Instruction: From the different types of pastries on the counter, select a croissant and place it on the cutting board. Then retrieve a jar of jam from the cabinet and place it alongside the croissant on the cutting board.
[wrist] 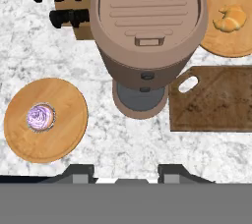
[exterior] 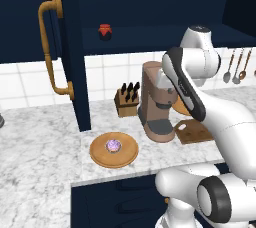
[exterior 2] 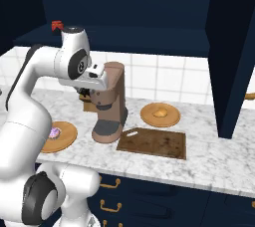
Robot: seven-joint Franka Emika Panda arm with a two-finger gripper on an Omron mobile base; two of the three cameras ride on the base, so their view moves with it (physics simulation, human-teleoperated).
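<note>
Held high, facing straight down in front of the brown coffee machine (wrist: pixel 147 31), the pincer (wrist: pixel 126 171) has its tips apart and empty above the marbled bench (wrist: pixel 123 144), the lumpy golden croissant (wrist: pixel 230 17) on a round wooden plate (wrist: pixel 216 41) beside the bare dark cutting board (wrist: pixel 216 100).
</note>
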